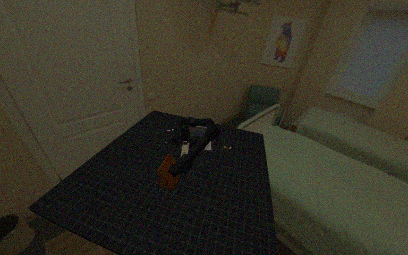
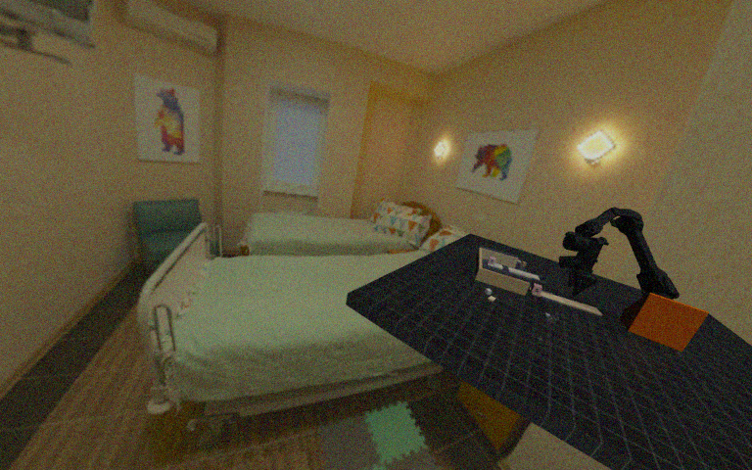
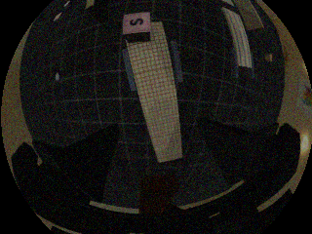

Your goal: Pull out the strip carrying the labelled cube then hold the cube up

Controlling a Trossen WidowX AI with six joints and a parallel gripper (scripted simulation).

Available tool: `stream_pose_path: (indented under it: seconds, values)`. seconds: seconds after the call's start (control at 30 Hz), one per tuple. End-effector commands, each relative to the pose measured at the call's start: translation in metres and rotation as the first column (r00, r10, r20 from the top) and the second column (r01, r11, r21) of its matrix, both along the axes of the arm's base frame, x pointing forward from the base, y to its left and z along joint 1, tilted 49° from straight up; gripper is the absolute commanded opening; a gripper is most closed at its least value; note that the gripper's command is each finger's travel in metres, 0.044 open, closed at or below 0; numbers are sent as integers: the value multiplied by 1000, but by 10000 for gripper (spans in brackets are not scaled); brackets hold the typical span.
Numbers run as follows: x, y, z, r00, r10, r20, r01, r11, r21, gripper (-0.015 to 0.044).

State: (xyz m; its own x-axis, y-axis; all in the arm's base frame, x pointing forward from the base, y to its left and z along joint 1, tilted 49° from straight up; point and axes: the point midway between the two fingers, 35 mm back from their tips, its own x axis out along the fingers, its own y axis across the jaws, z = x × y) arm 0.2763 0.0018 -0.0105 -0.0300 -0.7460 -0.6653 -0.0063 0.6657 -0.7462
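Note:
A pale, grid-patterned strip [image 1: 184,149] [image 2: 571,304] [image 3: 155,93] lies out on the dark table, outside the box. A pink cube [image 2: 536,289] [image 3: 136,23] marked "S" sits at the strip's far end, toward its left edge in the wrist view. My gripper [image 2: 579,287] [image 3: 159,124] is open and empty, above the near part of the strip, its fingers apart on either side in the wrist view. The cube is well beyond the fingertips. Another pale strip [image 2: 515,271] [image 3: 239,41] is at the box. Whether it is in one piece is unclear.
The shallow, pale-walled box [image 2: 501,280] stands beyond the cube. Small light pieces [image 1: 168,130] [image 2: 492,299] lie left of the strip, and others [image 1: 225,147] lie right. An orange block [image 1: 168,176] [image 2: 668,322] stands by the arm's base.

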Motion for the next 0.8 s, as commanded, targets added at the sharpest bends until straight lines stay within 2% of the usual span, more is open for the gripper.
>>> stream_pose_path:
  seconds: [0.0,0.77]
  values:
    - [15,2,-1,1000,0,0,0,1000,-2,440]
    - [105,19,-7,1000,0,5,0,1000,-1,440]
